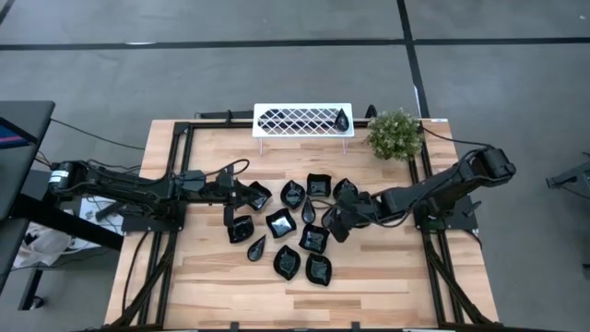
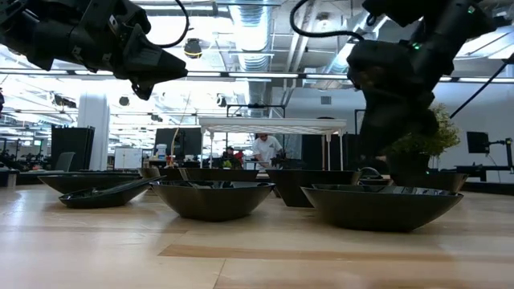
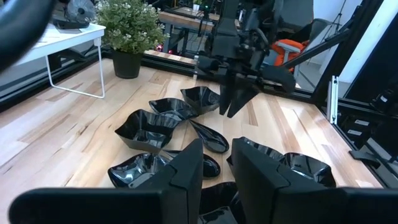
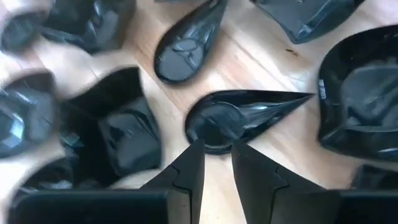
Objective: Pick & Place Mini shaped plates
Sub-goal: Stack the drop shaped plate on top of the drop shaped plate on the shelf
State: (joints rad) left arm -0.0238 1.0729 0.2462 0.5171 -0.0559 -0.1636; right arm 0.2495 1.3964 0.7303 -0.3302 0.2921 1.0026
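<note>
About a dozen plates [image 1: 281, 222] lie clustered at the middle of a table [image 1: 387, 277], with one more teardrop plate [image 1: 342, 119] already sitting at the right end of a white rack [image 1: 302, 120] at the far edge. A potted plant [image 1: 395, 134] stands beside the rack.

The right gripper [image 1: 329, 221] hangs low over the right side of the cluster. Its wrist view shows its fingers [image 4: 189, 167] slightly parted and empty, pointing down at a teardrop dish [image 4: 239, 115] lying flat on the wood, its rounded end just ahead of the fingertips. This looks like the approach step of a pick (nothing is lifted yet).

The left gripper [image 1: 230, 218] hovers over the left side of the cluster, its fingers [image 3: 186, 171] also slightly parted and holding nothing.

By my judgement, the next move calls for the right gripper to come down so one finger lands inside the teardrop dish and one outside its rim, then close on that thin glossy edge. The dish sits close among its neighbours, so a straight descent would avoid nudging them.
</note>
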